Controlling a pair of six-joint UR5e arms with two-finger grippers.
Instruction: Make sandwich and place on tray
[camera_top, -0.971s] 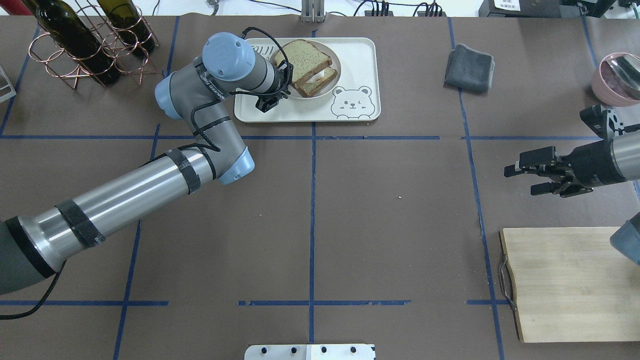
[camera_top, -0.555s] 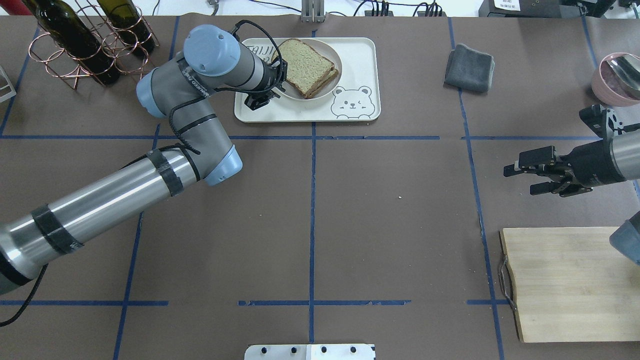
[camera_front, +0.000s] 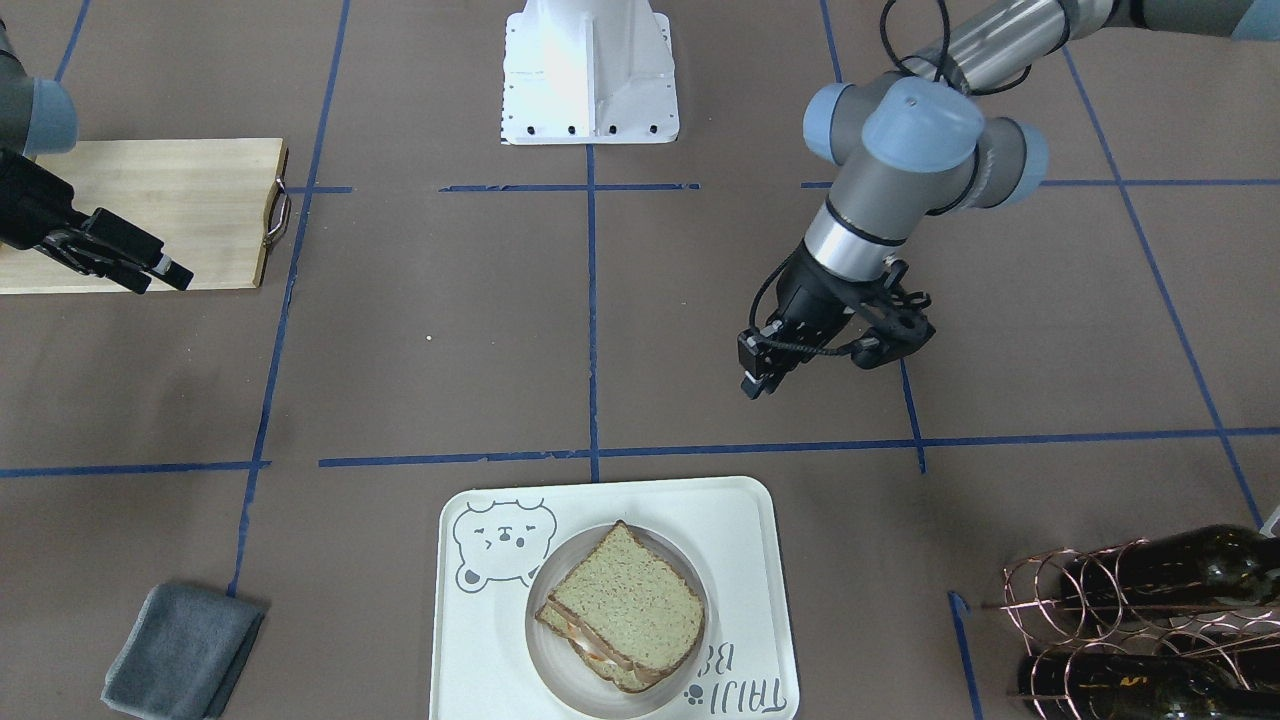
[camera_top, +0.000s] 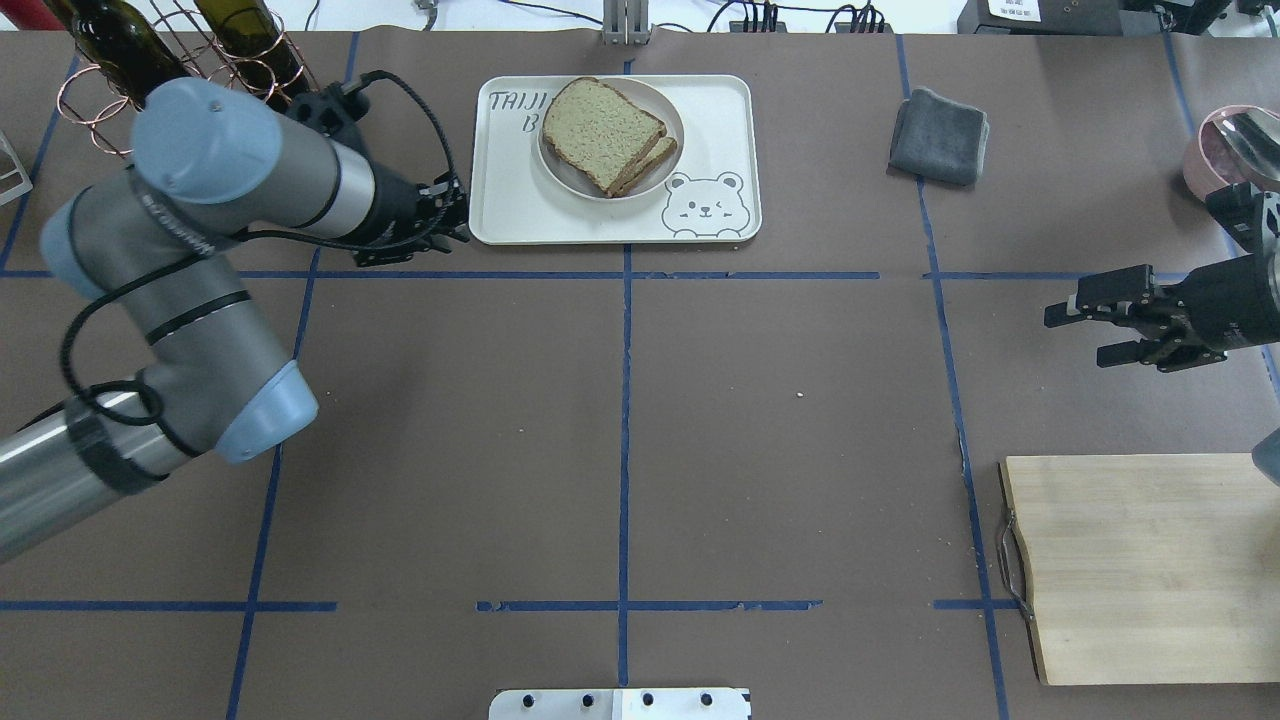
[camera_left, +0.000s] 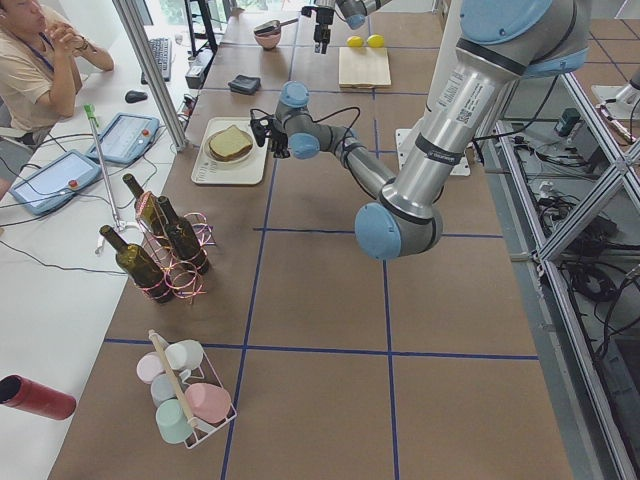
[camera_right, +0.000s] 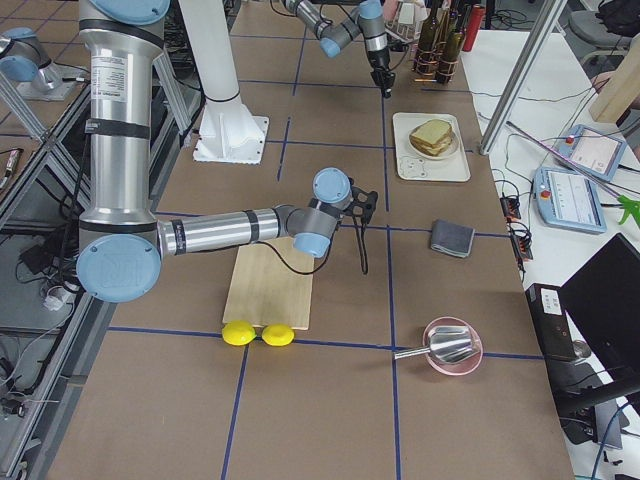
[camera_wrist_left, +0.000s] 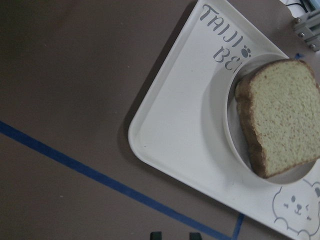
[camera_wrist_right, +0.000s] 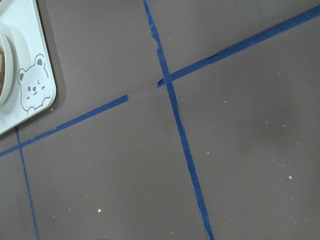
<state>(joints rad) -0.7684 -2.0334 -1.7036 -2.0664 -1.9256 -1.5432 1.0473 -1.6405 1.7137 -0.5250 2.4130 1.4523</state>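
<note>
The sandwich (camera_top: 600, 130), two tan bread slices with a little egg showing between them, lies on the small white plate (camera_top: 565, 178) on the cream bear tray (camera_top: 720, 110) at the far middle. It also shows in the front view (camera_front: 625, 605) and the left wrist view (camera_wrist_left: 285, 115). My left gripper (camera_top: 458, 215) is open and empty, just off the tray's left edge and apart from it. My right gripper (camera_top: 1075, 338) is open and empty at the far right, above the bare table.
A copper rack with wine bottles (camera_top: 180, 90) stands behind my left arm. A grey cloth (camera_top: 940, 135) lies right of the tray. A pink bowl with a spoon (camera_top: 1235, 155) is far right. The wooden cutting board (camera_top: 1130, 570) lies front right, with two lemons (camera_right: 255, 333) beside it.
My left gripper has drawn back leftward from the plate's rim to off the tray. The top slice has settled squarely over the egg. My right gripper has shifted slightly right and farther.
</note>
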